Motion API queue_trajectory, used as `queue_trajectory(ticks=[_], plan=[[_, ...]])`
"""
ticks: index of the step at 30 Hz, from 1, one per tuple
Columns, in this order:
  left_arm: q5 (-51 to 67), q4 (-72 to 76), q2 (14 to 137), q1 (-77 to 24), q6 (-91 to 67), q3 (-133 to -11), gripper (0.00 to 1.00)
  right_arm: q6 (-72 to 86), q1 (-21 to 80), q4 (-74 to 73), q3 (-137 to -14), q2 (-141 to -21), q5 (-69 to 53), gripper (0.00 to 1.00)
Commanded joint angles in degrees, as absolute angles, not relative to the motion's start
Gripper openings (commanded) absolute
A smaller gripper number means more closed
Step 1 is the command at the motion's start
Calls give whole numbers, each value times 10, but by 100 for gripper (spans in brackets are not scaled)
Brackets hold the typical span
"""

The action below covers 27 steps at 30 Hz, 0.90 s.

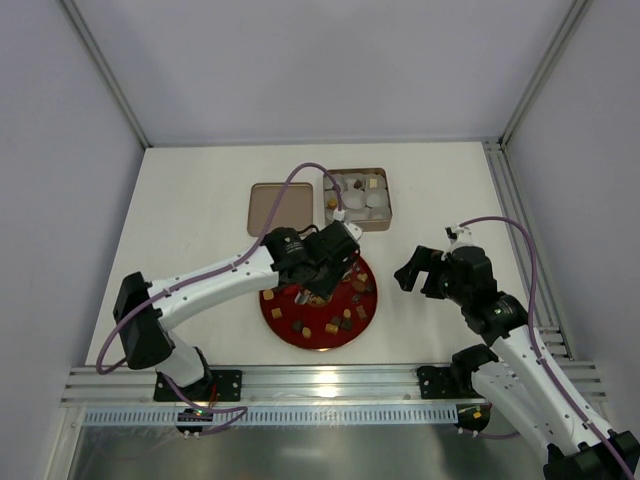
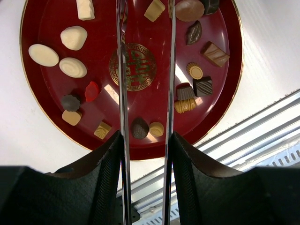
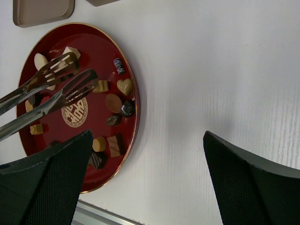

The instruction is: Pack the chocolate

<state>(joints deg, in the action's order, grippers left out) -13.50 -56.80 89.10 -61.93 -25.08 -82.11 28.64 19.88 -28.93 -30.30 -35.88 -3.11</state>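
Observation:
The chocolates [image 1: 303, 325] lie scattered on a round red plate [image 1: 285, 332] near the table's front. In the left wrist view they ring the plate [image 2: 47, 91]: white ovals [image 2: 73, 37] on the left, brown and tan pieces [image 2: 202, 86] on the right. My left gripper [image 1: 318, 262] [image 2: 146, 138] is shut on metal tongs [image 2: 123, 93] above the plate. The tong tips [image 3: 63, 63] are apart and hold nothing. My right gripper [image 1: 422, 268] [image 3: 146, 136] is open and empty over bare table right of the plate [image 3: 101, 51].
A tan tin box [image 1: 358, 198] with white paper cups and a few candies stands behind the plate. Its lid [image 1: 278, 208] [image 3: 42, 9] lies to its left. Aluminium rails [image 1: 330, 385] run along the front edge and right side.

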Motion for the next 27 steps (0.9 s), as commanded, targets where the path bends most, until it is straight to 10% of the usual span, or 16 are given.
queue_trajectory(ticks=[1, 27], plan=[[-141, -545, 897, -621, -236, -819, 45, 285, 200, -284, -306, -358, -25, 100], [-111, -522, 922, -621, -221, -793, 41, 287, 200, -285, -306, -359, -21, 100]])
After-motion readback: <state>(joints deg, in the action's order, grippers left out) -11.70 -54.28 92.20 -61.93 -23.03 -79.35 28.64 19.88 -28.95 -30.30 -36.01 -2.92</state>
